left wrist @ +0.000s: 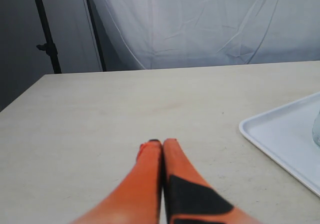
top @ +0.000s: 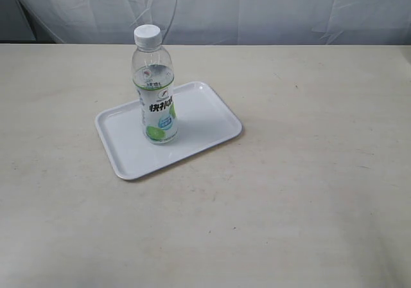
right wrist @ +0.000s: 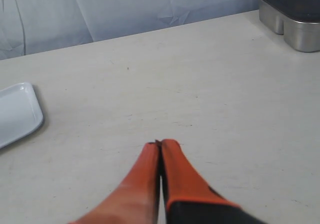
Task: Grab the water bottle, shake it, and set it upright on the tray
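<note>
The left gripper is pinched shut on nothing, low over the table, with a corner of the tray near it. The right gripper is likewise closed and empty, and a metal container sits well beyond it. In the exterior view the water bottle stands upright on the tray, capped.
</note>
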